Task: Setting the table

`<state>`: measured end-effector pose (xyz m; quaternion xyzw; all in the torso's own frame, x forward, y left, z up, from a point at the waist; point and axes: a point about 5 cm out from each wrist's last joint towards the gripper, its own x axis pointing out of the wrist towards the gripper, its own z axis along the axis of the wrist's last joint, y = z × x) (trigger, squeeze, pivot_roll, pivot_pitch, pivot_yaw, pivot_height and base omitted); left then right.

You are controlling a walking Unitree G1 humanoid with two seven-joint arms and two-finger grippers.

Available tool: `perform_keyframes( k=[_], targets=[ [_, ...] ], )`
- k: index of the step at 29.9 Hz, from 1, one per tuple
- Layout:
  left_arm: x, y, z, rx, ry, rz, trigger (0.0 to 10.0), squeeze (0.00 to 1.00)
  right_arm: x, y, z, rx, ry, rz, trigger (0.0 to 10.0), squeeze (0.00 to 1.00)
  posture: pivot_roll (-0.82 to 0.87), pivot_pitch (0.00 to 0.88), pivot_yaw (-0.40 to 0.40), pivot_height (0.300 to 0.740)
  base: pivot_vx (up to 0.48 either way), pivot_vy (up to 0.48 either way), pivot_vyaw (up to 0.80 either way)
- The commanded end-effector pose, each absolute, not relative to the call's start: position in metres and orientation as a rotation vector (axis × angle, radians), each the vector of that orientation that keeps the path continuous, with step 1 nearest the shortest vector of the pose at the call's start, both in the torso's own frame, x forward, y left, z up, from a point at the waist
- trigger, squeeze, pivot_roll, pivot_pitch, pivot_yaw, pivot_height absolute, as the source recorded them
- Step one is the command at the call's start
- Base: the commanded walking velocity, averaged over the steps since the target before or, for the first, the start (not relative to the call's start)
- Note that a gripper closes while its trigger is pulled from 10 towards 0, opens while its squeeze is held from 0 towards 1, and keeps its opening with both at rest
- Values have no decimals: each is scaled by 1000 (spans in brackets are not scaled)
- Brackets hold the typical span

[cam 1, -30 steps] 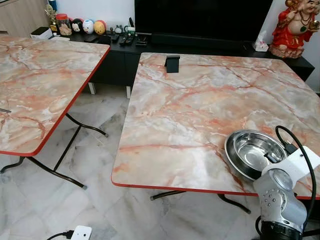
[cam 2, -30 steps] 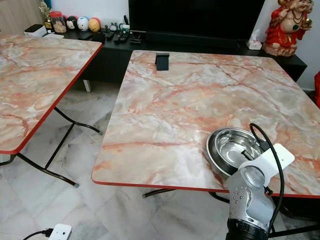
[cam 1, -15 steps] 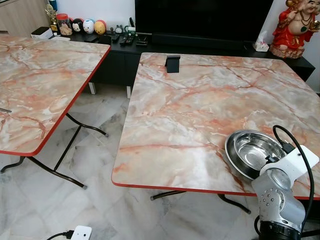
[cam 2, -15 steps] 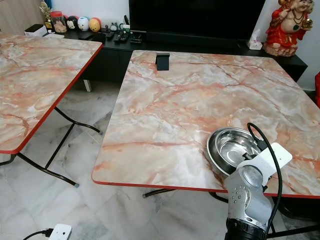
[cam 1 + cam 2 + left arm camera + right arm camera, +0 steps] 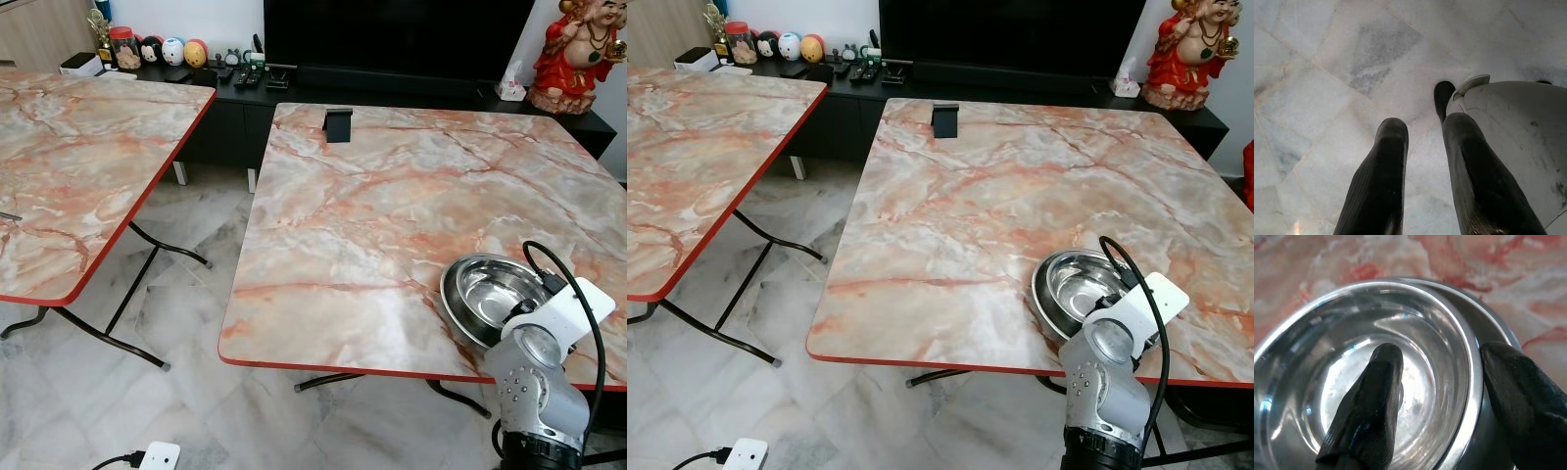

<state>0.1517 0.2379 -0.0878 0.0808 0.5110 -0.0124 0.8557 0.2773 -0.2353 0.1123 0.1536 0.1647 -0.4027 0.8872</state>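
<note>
While the bowl (image 5: 1400,377) rests on the table (image 5: 392,215), the right hand (image 5: 1444,396) straddles its rim, fingers apart.

R gripper (image 5: 1437,377) fingers spread; L gripper (image 5: 1425,147) idle, apart.

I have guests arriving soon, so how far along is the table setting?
Barely begun. Now: stacked steel bowls sit near the front right edge of the marble table, whose only other item is a small black stand. In hand: the right gripper straddles the top bowl's rim, jaws open, one finger inside. Left: gripping it, spreading bowls to places. The left gripper hangs idle over the floor.
</note>
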Motion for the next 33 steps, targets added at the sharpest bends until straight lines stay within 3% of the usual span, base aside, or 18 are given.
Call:
perform_keyframes(
  k=[1,4,10,17,22,27,33],
  targets=[
    [150,237,-89,158,1082,-21,10000,0,276,-238,125,275,274,-860,10000,0,102,0,-88,707,0,0,0],
    [150,237,-89,158,1082,-21,10000,0,276,-238,125,266,270,-860,10000,0,102,0,-88,707,0,0,0],
    [150,237,-89,161,1081,-19,10000,0,273,-234,143,89,175,-877,10000,0,100,0,-85,707,0,0,0],
    [150,238,-89,165,1077,-11,10000,0,278,-230,150,51,109,-831,10000,0,100,0,-84,707,0,0,0],
    [150,239,-88,170,1067,1,10000,0,295,-198,153,11,25,-502,10000,0,91,0,-81,707,0,0,0],
    [150,240,-88,158,1055,25,10000,0,294,-192,147,-6,21,-448,10000,0,98,0,-86,707,0,0,0],
    [151,243,-86,168,1021,57,10000,0,306,-167,155,-30,-90,-232,10000,0,103,0,-72,707,0,0,0]
  ],
)
